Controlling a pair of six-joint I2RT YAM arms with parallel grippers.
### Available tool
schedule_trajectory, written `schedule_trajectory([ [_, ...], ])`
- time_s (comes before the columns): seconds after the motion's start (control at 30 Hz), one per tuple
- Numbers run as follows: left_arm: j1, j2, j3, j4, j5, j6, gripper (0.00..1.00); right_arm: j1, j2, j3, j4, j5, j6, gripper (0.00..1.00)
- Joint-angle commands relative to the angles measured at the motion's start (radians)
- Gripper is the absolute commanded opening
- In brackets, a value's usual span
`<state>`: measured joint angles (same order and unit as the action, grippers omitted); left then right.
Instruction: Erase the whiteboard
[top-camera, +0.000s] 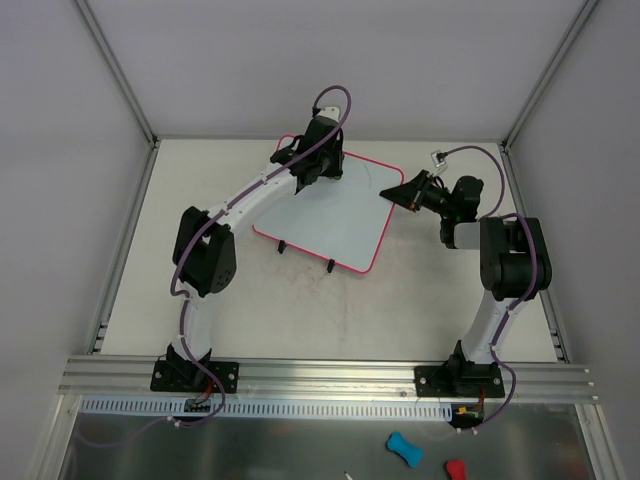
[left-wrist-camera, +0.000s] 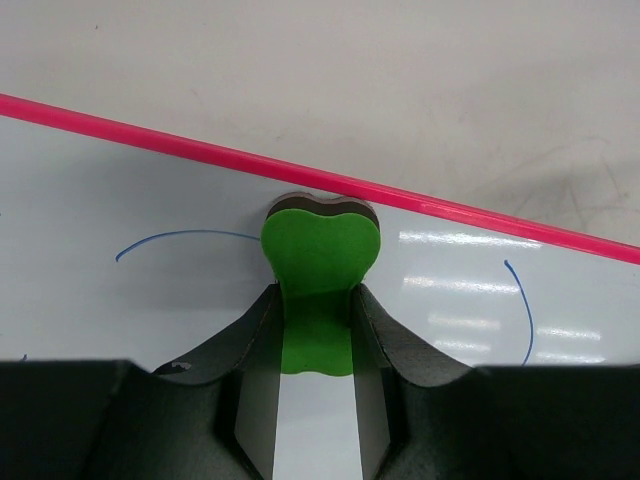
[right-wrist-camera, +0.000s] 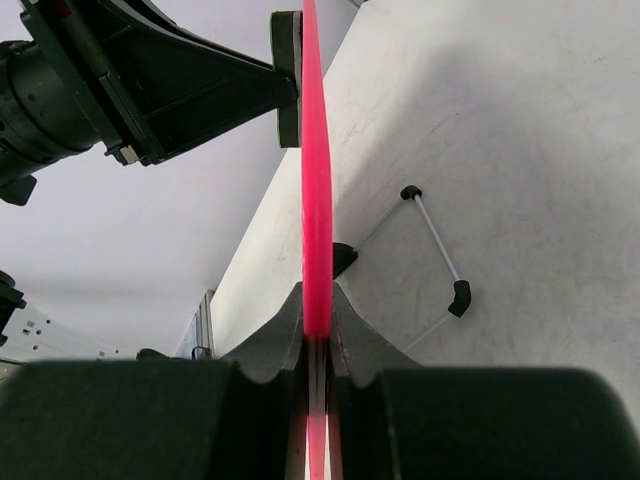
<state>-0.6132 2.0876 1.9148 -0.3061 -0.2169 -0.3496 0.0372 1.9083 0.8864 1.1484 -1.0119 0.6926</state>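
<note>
The whiteboard (top-camera: 335, 225), white with a thin pink frame, lies slightly raised on the table at mid-back. My left gripper (top-camera: 318, 172) is over the middle of its far edge, shut on a green eraser (left-wrist-camera: 320, 252) with a dark felt underside. The eraser is pressed onto the whiteboard (left-wrist-camera: 130, 190) just inside the pink far edge (left-wrist-camera: 200, 147). Blue pen strokes remain left (left-wrist-camera: 180, 236) and right (left-wrist-camera: 524, 310) of the eraser. My right gripper (top-camera: 397, 192) is shut on the board's right edge. In the right wrist view the pink frame (right-wrist-camera: 316, 180) runs edge-on between that gripper's (right-wrist-camera: 317, 305) fingers.
Two black feet (top-camera: 305, 256) show under the board's near edge, and a wire leg with black tips (right-wrist-camera: 435, 240) hangs under it. The table has walls on three sides and an aluminium rail (top-camera: 330, 372) in front. Small blue (top-camera: 403, 448) and red (top-camera: 455, 470) objects lie beyond the rail.
</note>
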Motion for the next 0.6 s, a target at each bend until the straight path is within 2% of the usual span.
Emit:
schedule_trajectory([
  [0.0,0.021,-0.032,-0.028,-0.064,-0.032,0.026,0.00,0.055,-0.044,0.013,0.053,-0.074,-0.082,0.00],
  [0.13,0.013,-0.047,-0.030,-0.064,-0.015,0.043,0.00,0.059,-0.054,0.008,0.054,-0.079,-0.099,0.00],
  [0.57,-0.083,-0.047,0.015,-0.065,-0.081,0.121,0.00,0.069,-0.091,-0.009,0.054,-0.080,-0.146,0.00],
])
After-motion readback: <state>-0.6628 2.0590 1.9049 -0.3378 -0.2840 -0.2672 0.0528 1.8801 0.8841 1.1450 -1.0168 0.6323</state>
